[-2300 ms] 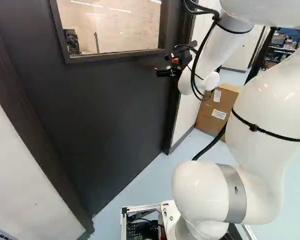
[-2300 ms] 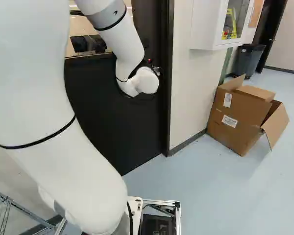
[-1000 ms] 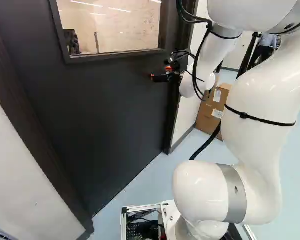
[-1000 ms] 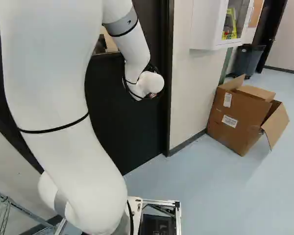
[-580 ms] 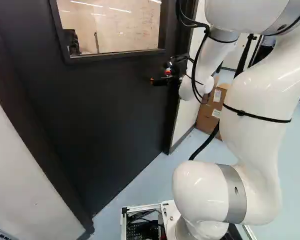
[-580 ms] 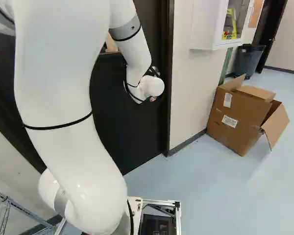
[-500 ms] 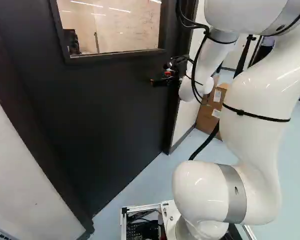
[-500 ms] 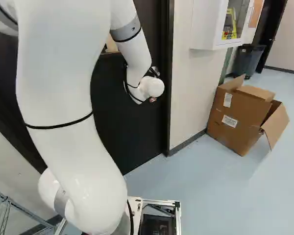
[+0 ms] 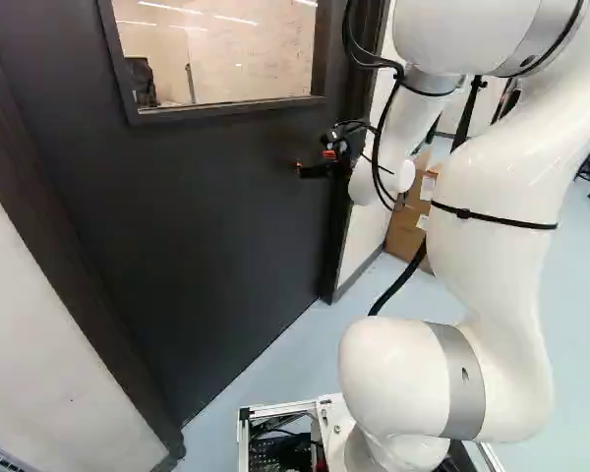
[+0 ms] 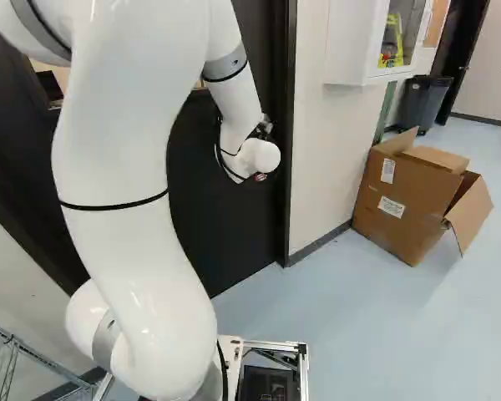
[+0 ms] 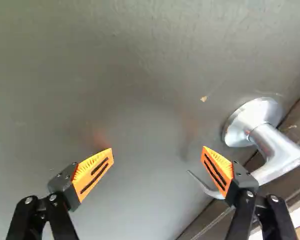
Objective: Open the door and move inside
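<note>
My gripper (image 9: 315, 169) is in front of the dark door (image 9: 206, 206), near its latch side, in the left base view. The door stands closed in its frame. In the wrist view the gripper (image 11: 158, 152) is open, its orange-padded fingers wide apart and facing the door surface (image 11: 140, 90). A silver lever handle (image 11: 277, 150) is beside one finger; its lever runs behind that finger, and its thin curved tip shows in the space between the two. Whether the finger touches the lever, I cannot tell.
The door frame and a white wall (image 10: 330, 167) adjoin the handle side. An open cardboard box (image 10: 409, 200) stands on the floor by that wall, under a white wall cabinet (image 10: 355, 42). A dark bin (image 10: 424, 104) is farther back. A wire rack (image 10: 12, 359) is at the right base view's lower left.
The arm has swung: its upper links moved left in the left base view and right in the right one. The gripper has gone lower along the door. The base and door have not moved.
</note>
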Tool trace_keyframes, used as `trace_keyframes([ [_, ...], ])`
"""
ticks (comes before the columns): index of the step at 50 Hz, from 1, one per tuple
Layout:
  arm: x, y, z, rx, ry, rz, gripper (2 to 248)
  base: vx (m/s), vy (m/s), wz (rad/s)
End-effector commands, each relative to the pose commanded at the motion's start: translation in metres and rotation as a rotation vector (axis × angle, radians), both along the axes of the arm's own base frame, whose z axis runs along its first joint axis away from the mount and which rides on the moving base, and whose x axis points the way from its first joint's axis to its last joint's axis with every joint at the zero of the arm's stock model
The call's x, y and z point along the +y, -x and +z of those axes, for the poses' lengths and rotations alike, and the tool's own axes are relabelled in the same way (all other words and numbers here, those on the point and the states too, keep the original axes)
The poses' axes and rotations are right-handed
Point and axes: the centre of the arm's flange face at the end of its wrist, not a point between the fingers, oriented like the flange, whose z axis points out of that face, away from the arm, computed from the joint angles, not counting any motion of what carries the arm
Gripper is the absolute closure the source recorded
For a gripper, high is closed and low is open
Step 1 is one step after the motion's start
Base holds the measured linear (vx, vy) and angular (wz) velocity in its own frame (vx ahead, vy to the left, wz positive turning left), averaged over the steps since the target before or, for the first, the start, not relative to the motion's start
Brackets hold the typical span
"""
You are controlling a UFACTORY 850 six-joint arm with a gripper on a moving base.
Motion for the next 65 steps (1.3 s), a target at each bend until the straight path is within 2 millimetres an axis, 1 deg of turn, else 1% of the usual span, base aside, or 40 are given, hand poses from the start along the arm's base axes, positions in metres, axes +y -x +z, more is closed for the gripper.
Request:
trace_keyframes([
  [16, -0.002, -0.014, -0.020, 0.027, -0.014, -0.007, 3, -0.002, 0.000, 0.000],
  [30, -0.003, -0.017, -0.036, 0.054, -0.022, -0.007, 3, 0.000, 0.000, 0.000],
  [58, -0.001, -0.017, -0.040, 0.063, -0.012, 0.015, 3, 0.000, 0.000, 0.000],
  [65, 0.000, -0.021, -0.040, 0.062, -0.006, 0.029, 3, 0.000, 0.000, 0.000],
])
